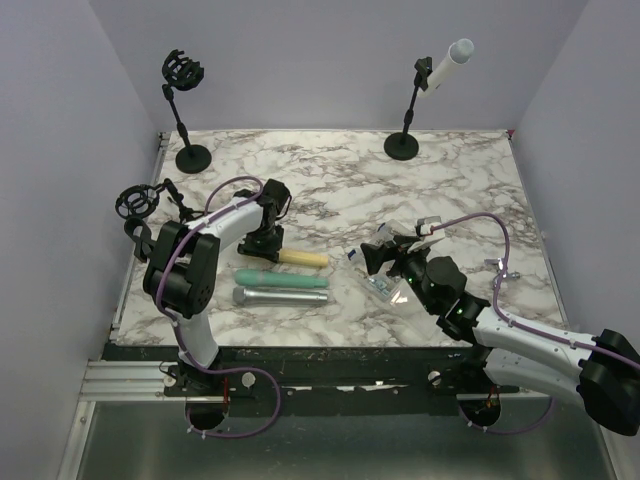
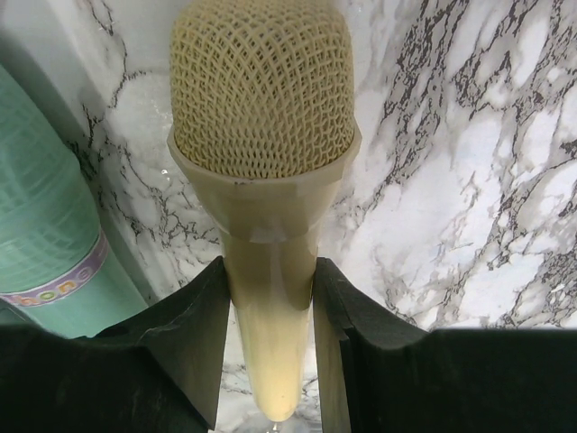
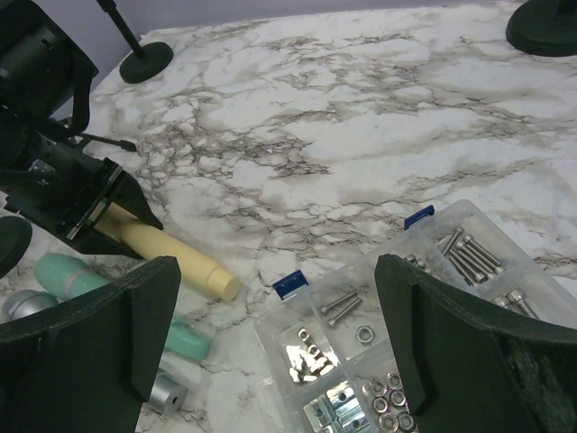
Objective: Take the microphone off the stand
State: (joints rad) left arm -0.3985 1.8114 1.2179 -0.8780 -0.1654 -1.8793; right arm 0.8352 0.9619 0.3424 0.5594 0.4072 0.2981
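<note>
Silver mic (image 1: 285,296) lies closest to the near edge, L of centre. Green mic (image 1: 285,278) lies just beyond it, parallel. Next back, cream mic (image 2: 261,99) lies flat on the desk, off any stand, its tapered handle clamped between the jaws of the L gripper (image 2: 269,271). R gripper (image 3: 275,298): jaws spread wide, holding nothing, hovering over a clear parts box (image 1: 372,284) R of centre. An empty stand (image 1: 137,203) sits at the L edge, and a second empty stand (image 1: 182,105) at the far-L corner.

Item left to remove: white mic (image 1: 447,64), mounted tilted in the clip of the far stand (image 1: 408,112), R of centre at the far edge.

Handling (est.):
- Body is rigid, smooth and cylindrical, prob. slippery. Wt moderate, likely head-heavy.
- Stand is slim w/ a small base, so it may tip under side load.
- Grip the barrel just above the clip, not the top end.
- Pull along the mic axis; avoid any sideways pull.
</note>
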